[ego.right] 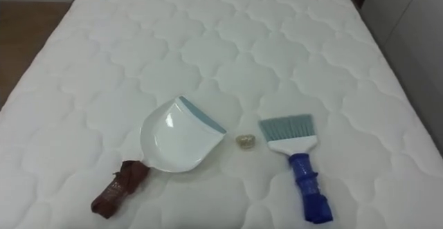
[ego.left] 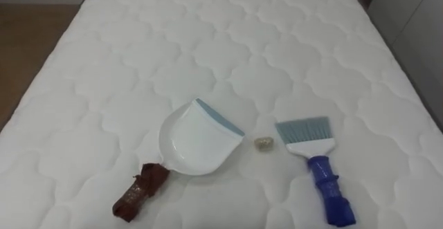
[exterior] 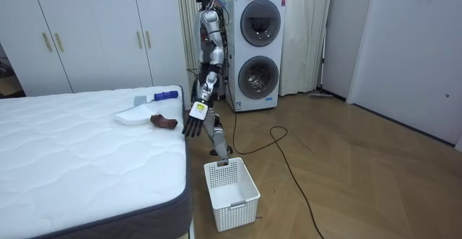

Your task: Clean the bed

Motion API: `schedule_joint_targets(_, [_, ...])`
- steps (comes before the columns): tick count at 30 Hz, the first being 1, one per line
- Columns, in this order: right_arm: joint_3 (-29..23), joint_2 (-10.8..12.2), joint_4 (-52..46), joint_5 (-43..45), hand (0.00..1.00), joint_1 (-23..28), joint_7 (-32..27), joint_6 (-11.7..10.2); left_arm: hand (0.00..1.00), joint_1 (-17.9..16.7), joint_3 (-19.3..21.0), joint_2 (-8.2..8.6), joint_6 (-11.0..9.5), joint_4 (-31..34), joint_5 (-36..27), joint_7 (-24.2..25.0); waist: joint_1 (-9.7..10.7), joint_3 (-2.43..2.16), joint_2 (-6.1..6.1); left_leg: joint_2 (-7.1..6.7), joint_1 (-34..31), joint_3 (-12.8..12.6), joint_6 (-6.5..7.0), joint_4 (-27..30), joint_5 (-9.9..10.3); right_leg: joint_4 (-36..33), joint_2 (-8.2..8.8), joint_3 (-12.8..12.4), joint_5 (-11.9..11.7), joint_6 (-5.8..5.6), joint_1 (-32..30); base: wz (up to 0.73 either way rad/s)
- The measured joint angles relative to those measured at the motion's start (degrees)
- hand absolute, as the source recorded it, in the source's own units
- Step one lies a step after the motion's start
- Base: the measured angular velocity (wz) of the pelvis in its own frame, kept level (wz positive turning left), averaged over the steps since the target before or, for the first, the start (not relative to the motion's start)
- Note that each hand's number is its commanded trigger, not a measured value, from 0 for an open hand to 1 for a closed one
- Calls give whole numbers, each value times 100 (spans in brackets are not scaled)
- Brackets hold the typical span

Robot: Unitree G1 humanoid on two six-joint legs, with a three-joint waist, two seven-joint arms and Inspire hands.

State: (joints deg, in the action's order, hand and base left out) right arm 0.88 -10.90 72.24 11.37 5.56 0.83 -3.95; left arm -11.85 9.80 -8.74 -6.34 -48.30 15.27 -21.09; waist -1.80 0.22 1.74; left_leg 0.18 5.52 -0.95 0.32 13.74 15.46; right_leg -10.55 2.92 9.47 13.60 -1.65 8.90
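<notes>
Mattress (ego.left: 208,42): the quilted top lies open across its far half and along both side strips. Three items sit in a row at the near edge. Dustpan (ego.left: 194,142): lip turned right and away, brown handle (ego.left: 140,191) slanting to the lower left. Scrap (ego.left: 263,144): small and crumpled, in the gap between dustpan lip and brush, touching neither. Brush (ego.left: 304,135): bristles away, blue handle (ego.left: 331,194) towards the near edge. Open lanes run left of the brown handle, right of the brush, and narrowly on either side of the scrap. Basket (exterior: 231,192): white, on the floor just beside the bed corner.
</notes>
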Motion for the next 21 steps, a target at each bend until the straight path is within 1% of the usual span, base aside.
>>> schedule_joint_targets(1, [0, 0, -85, -31, 0, 2, 0, -40, 0, 2, -21, 0, -93, 171, 0, -92, -2, 0, -2, 0, -4, 0, 0, 0, 0, 5, 0, 2, 0, 0, 6, 0])
schedule_joint_targets(2, [1, 1, -125, -63, 0, 3, 2, -56, 0, 2, -36, -1, -134, 241, 0, -125, 0, 0, -4, 0, -6, -1, 0, -2, 0, 6, 0, 2, 0, 0, 6, 0])
schedule_joint_targets(3, [1, 5, -150, -114, 0, 2, 9, -123, 0, 2, -66, -1, -177, 404, 1, -175, 11, -11, 6, -3, -5, 1, 0, -4, 0, 17, 1, 6, -1, -1, 17, 0])
schedule_joint_targets(4, [1, 10, -186, -176, 0, 27, 39, -163, 0, -15, -109, -1, -200, 595, 2, -250, 13, -10, 3, -5, 4, 4, 0, -9, 0, 32, 1, 8, -2, -1, 21, 0])
schedule_joint_targets(5, [1, 9, -194, -211, 0, 30, 65, -169, 0, -29, -119, -1, -226, 691, 1, -291, 17, -10, 3, -6, 6, 7, 0, -12, 0, 59, 1, 14, -8, -1, 20, 0])
schedule_joint_targets(6, [1, 8, -217, -257, 0, 37, 79, -171, 0, -56, -170, -4, -272, 879, 0, -395, 22, -23, 16, -9, 5, 10, 0, -13, 0, 98, 0, 20, -16, 3, 21, 0])
schedule_joint_targets(8, [1, 7, -261, -279, 0, 51, 87, -175, 0, -78, -299, -26, -317, 1086, -2, -562, 31, -29, -2, -10, -1, 25, -1, -17, 0, 96, 0, 32, -17, 3, 24, 2])
schedule_joint_targets(10, [1, 8, -315, -334, 0, 82, 118, -237, 0, -69, -421, -37, -404, 1290, 11, -658, 46, -35, -14, -9, 5, 32, -1, -25, -1, 99, -2, 32, -17, 3, 20, 0])
schedule_joint_targets(12, [2, 10, -354, -397, 0, 87, 123, -282, 0, -63, -514, -51, -515, 1362, 22, -737, 49, -37, -20, -8, 8, 32, -2, -31, -1, 99, -3, 31, -17, 3, 20, 0])
schedule_joint_targets(16, [6, 11, -378, -466, 0, 132, 121, -412, 0, -41, -666, -107, -646, 1459, 59, -757, 77, -38, -9, -8, 11, 31, -2, -37, -1, 101, -4, 20, -17, 3, 16, 0])
schedule_joint_targets(18, [7, 15, -378, -491, 0, 133, 124, -422, 0, -39, -668, -107, -696, 1538, 59, -766, 91, -34, -1, -8, 9, 31, -2, -37, -1, 105, -4, 20, -17, 3, 9, 0])
schedule_joint_targets(21, [7, 15, -375, -545, 0, 132, 132, -473, 0, -31, -668, -110, -845, 1566, 58, -873, 125, -36, 4, -8, 13, 31, -2, -39, -1, 108, -4, 19, -17, 3, 10, 0])
